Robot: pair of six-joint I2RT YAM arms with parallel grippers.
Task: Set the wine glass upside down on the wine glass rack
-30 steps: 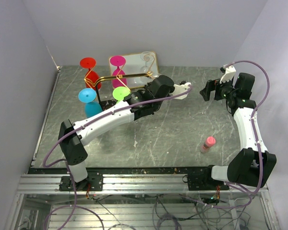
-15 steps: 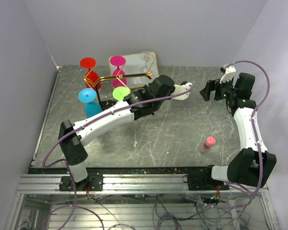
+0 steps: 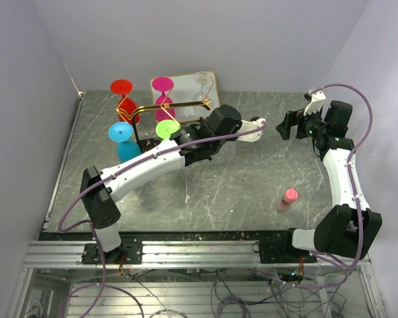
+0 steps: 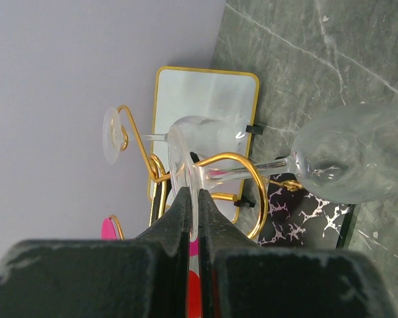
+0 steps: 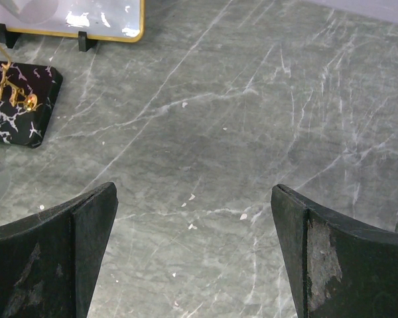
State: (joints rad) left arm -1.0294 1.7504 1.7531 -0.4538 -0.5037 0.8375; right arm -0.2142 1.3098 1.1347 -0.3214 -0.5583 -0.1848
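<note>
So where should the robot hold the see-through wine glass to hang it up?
Probably by its flat round foot, coming from the foot end, the way the left hand pinches the wine glass now. That leaves the thin stem bare to slide between the gold wires of the rack, with the bowl hanging free. The bowl looks too wide and smooth for a sure pinch.

A grey-green marbled table (image 3: 252, 179) stands enclosed by plain pale lilac walls (image 3: 205, 40).
</note>
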